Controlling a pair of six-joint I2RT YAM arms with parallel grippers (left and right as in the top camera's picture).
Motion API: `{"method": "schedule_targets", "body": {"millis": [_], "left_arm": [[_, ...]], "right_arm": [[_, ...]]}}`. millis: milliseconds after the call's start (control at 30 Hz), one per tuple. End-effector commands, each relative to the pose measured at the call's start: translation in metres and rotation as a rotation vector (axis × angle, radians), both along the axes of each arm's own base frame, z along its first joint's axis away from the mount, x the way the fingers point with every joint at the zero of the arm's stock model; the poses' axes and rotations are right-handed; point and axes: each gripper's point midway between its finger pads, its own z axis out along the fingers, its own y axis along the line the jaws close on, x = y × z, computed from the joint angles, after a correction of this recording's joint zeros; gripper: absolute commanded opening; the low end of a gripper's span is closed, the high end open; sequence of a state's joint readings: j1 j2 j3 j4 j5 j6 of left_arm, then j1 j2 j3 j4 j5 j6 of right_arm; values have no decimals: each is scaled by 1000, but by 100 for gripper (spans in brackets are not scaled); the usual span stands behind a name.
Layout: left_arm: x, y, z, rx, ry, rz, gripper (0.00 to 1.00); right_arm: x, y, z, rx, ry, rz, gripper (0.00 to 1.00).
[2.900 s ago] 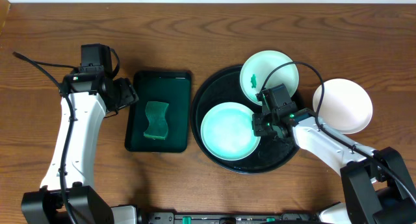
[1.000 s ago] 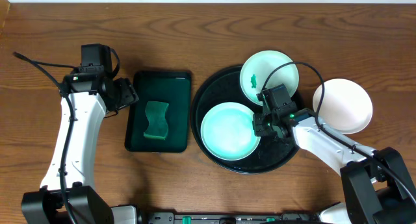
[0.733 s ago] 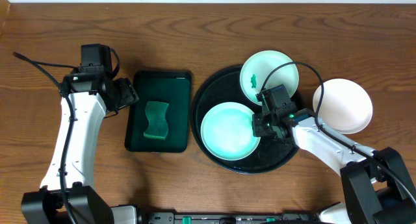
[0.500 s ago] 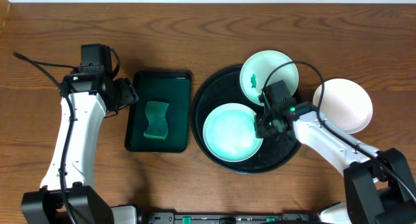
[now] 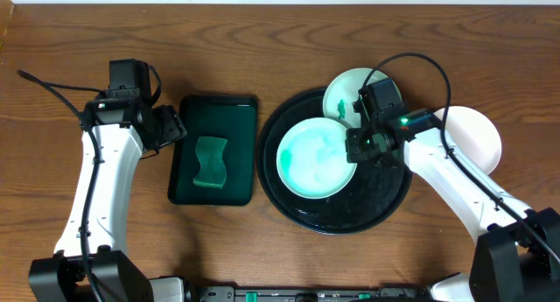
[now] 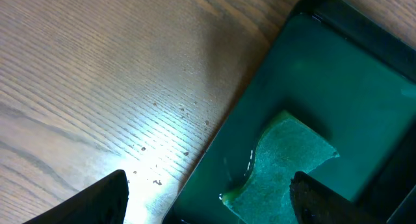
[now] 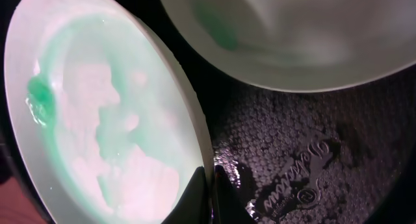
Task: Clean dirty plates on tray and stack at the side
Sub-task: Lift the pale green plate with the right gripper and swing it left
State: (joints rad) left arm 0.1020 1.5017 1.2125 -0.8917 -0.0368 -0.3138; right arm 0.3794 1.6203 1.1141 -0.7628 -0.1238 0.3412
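The round black tray [image 5: 367,206] holds a green-tinted plate [image 5: 315,158] that my right gripper [image 5: 357,147] is shut on at its right rim, lifted and tilted above the tray. In the right wrist view the fingers [image 7: 209,185] pinch that plate's rim [image 7: 130,120] over the tray's bumpy floor [image 7: 312,159]. A second plate with a green smear [image 5: 346,96] sits at the tray's back edge, also in the right wrist view [image 7: 292,36]. A third white plate [image 5: 477,140] lies on the table to the right. My left gripper [image 6: 208,201] is open above the table, just left of the green tray.
A rectangular dark green tray [image 5: 213,149] holds the green sponge [image 5: 210,160], left of the black tray. My left arm [image 5: 105,171] stands at the table's left. A black cable [image 5: 52,87] runs along the back left.
My right gripper has lifted the green-tinted plate by its rim and carried it up and to the right, towards the back of the tray. The left arm has not moved.
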Motion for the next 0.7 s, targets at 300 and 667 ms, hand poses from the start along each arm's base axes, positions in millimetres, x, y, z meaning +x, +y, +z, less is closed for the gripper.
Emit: {"method": "schedule_targets", "body": {"millis": [300, 667], "left_arm": [[3, 4, 7, 15, -15, 6, 80], [3, 4, 7, 15, -15, 6, 80]], "right_arm": [[28, 29, 53, 140, -87, -102, 1], [46, 104, 61, 189, -272, -116, 1]]}}
